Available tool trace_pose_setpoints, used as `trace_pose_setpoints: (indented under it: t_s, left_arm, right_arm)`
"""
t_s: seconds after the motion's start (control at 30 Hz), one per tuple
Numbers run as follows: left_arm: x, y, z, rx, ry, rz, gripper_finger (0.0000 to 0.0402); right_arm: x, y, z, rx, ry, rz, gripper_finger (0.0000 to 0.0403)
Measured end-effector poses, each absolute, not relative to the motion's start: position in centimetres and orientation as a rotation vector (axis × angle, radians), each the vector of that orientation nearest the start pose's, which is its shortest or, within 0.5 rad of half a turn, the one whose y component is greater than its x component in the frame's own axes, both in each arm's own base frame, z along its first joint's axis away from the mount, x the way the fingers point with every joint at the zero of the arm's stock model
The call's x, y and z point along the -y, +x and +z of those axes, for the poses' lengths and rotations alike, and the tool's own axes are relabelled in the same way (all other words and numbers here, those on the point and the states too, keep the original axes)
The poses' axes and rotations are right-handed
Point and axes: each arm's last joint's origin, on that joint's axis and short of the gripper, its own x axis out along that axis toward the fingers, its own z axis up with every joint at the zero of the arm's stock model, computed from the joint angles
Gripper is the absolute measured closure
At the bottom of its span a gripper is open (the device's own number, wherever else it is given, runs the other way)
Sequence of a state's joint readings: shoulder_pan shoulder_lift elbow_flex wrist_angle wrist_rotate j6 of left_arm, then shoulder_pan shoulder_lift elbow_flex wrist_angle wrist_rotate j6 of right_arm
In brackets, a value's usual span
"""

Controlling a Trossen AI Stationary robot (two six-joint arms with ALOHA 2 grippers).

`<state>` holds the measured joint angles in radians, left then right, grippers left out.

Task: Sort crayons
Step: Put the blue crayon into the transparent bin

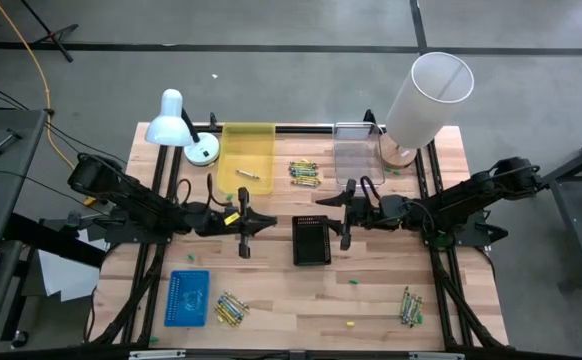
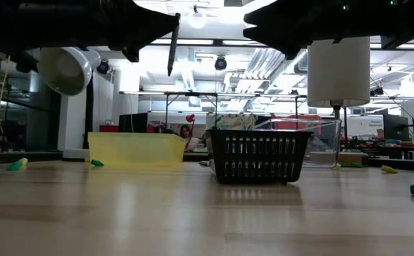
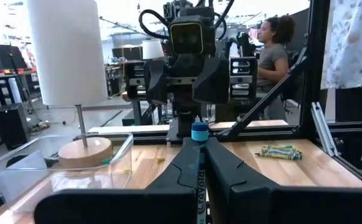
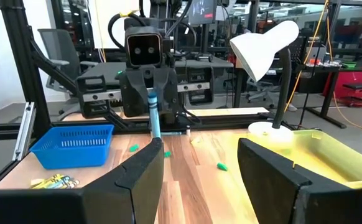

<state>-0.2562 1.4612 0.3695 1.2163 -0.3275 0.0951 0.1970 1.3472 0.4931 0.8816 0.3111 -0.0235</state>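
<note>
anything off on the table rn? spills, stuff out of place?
Small green and yellow crayon bits lie loose on the bare table, outside every tray. One crayon pile sits by the right front corner, apart from the others. The left gripper is shut on a blue crayon. Nothing looks damaged.

The left gripper [image 3: 201,163] was clamped on a blue-tipped crayon [image 3: 199,146]. Opposite hung the right gripper [image 3: 193,78]. A crayon pile [image 3: 279,151] lay near the bench's edge; a lamp [image 3: 66,59] stood beside a clear tray [image 3: 25,168].

Both arms reach inward, wrists level, facing each other above mid-table. The left gripper [image 1: 243,222] is clamped, seemingly on a blue crayon [image 4: 153,115]; the right gripper [image 1: 347,212] stands half open.
</note>
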Motion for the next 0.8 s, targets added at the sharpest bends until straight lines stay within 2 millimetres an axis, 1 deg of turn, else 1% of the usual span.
trace_pose_setpoints:
  t_s: [0.07, 0.13, 0.23, 0.3, 0.37, 0.5, 0.67, 0.8]
  left_arm:
    - [5.4, 24.6, 18.8, 0.114, 0.047, 0.1, 0.0401]
    - [5.0, 24.7, 18.7, 0.115, 0.041, 0.162, 0.0401]
    - [4.0, 26.0, 18.4, 0.116, 0.023, 0.258, 0.0401]
    - [3.2, 27.8, 18.3, 0.129, 0.012, 0.273, 0.0401]
    - [2.2, 29.8, 17.7, 0.111, 0.023, 0.273, 0.0401]
    - [-0.2, 34.0, 17.1, 0.117, 0.023, 0.296, 0.0401]
    - [-3.7, 39.0, 17.3, 0.136, -0.001, 0.291, 0.0401]
    - [-6.1, 42.8, 18.2, 0.152, 0.013, 0.306, 0.0401]
  right_arm:
    - [-4.3, 25.9, 22.0, 0.044, -0.013, -0.115, 0.0203]
    - [-4.3, 25.9, 22.5, 0.091, -0.001, -0.115, 0.0203]
    - [-4.2, 25.8, 23.3, 0.173, 0.015, -0.116, 0.0203]
    - [-4.2, 25.7, 23.7, 0.216, 0.008, -0.118, 0.0203]
    - [-4.4, 25.6, 24.0, 0.25, -0.005, -0.115, 0.0203]
    - [-5.0, 25.4, 24.5, 0.291, -0.048, -0.101, 0.0203]
    - [-6.0, 24.9, 25.0, 0.325, -0.09, -0.071, 0.0203]
    - [-6.7, 24.5, 25.4, 0.343, -0.108, -0.047, 0.0203]
